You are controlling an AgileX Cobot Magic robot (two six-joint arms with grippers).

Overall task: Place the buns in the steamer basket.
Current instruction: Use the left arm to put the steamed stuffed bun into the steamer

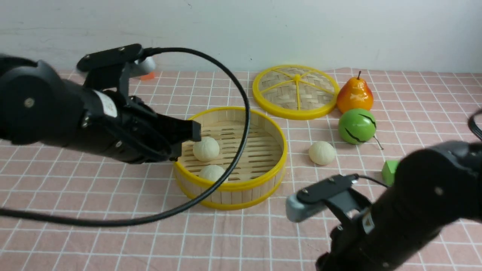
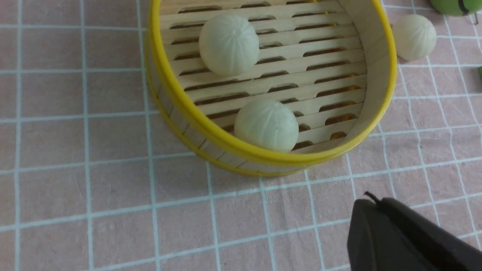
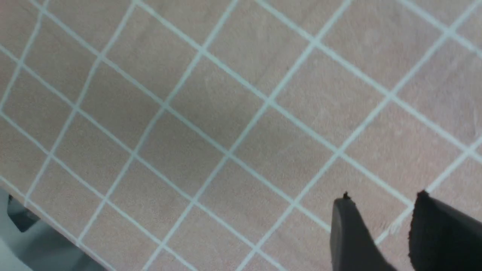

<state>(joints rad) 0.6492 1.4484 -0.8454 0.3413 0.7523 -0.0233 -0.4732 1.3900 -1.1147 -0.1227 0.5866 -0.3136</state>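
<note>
Where the buns lie: two inside the steamer basket (image 1: 241,185), one outside it on the checked tablecloth (image 1: 113,195).
Steamer basket: round and shallow, upright on the cloth left of centre, with no cover on it; slatted floor, wooden-strip wall (image 2: 376,90), yellow rims.
Far bun (image 1: 206,149) (image 2: 229,45): on the slats in the basket's left half, clear of the wall.
Near bun (image 1: 212,173) (image 2: 266,125): on the slats close against the wall nearest the robot; in the front view the rim hides its lower part.
Two buns in the basket: near each other but apart, with bare slats between them.
Third bun (image 1: 321,153) (image 2: 414,37): on the cloth to the right of the basket, near its wall but not touching.
Lid (image 1: 286,86): flat woven disc with yellow spokes, lying on the cloth behind and to the right of the basket, with nothing on it.
Pear (image 1: 354,94): upright, just beside the lid's right edge.
Green fruit (image 1: 356,126): in front of the pear, behind and to the right of the third bun.
Green block (image 1: 390,171): on the cloth to the right of the third bun, partly hidden by the right arm.
Left gripper (image 1: 196,135) (image 2: 376,226): jaws together with nothing in them; in the front view the tip reaches the basket's left rim, just beside the far bun.
Cable (image 1: 246,113): black, looping from the left arm across the front of the basket.
Right gripper (image 3: 384,201): jaws apart, only cloth showing between them, near the table's edge on the robot's side.
</note>
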